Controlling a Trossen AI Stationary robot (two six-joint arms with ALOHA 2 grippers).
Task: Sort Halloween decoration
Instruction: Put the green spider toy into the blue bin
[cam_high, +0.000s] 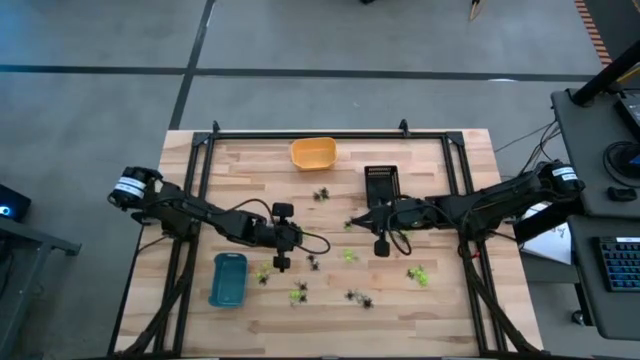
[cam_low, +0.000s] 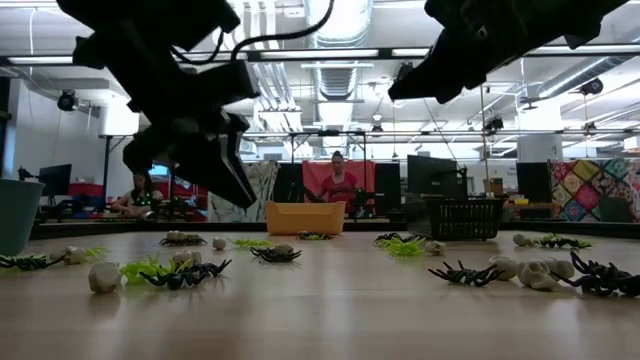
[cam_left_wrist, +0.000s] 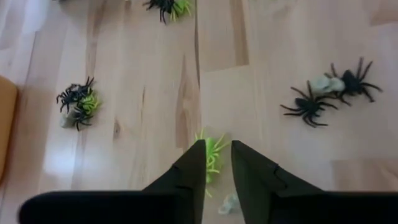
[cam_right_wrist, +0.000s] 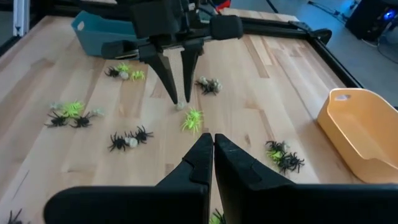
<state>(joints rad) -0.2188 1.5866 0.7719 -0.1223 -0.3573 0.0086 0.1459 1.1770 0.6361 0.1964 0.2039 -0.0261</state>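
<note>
1. From above we look straight down on the whole counter (cam_high: 330, 310), with both arms, the orange tray (cam_high: 313, 152) and floor all around.
2. From counter height we look level across the boards into the room, very near the trinkets; the orange tray (cam_low: 304, 216) we saw from above stands at the far edge.
3. From the left wrist we look steeply down, close to the wood, past the left pincer (cam_left_wrist: 217, 158).
4. From the right wrist we look across the counter past the right pincer (cam_right_wrist: 213, 149) at the left pincer (cam_right_wrist: 177, 87) and the blue tray (cam_right_wrist: 102, 36), shared with the top view.
</note>
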